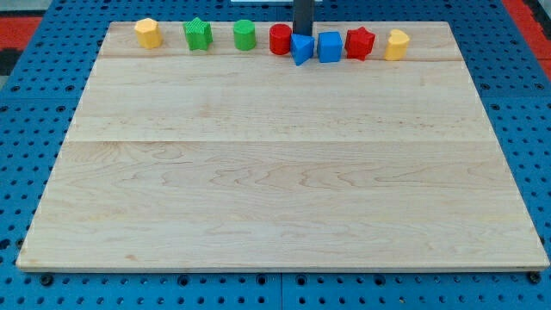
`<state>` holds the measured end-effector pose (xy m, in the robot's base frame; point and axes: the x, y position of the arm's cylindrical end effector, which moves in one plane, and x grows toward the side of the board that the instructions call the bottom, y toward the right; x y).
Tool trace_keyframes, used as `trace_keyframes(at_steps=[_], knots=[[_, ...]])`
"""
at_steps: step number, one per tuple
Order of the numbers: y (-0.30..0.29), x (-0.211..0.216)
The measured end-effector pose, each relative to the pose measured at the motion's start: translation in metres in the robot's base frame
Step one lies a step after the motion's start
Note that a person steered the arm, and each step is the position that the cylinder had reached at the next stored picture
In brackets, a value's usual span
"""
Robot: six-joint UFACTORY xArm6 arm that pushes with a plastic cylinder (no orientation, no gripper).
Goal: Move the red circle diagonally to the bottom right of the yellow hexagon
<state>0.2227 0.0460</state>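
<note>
The red circle [280, 40] stands in a row of blocks along the view's top edge of the wooden board. The yellow hexagon [148, 33] is at the row's left end. The dark rod comes down from the view's top, and my tip [302, 34] sits just right of the red circle, right behind the blue triangle [301, 48]. Whether the tip touches either block cannot be told.
The row also holds a green star [198, 34], a green circle [244, 35], a blue square [330, 46], a red star [360, 42] and a yellow block [396, 45]. The board's rim [284, 268] meets blue pegboard all around.
</note>
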Motion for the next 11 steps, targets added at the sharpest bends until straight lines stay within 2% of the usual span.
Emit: trace_keyframes(at_steps=[1, 3, 4, 5, 7, 8, 10, 11], knots=[[0.002, -0.026], [-0.100, 0.021], [-0.028, 0.036], [-0.014, 0.040], [-0.101, 0.058], [-0.069, 0.074], [-0.103, 0.104], [-0.102, 0.128]])
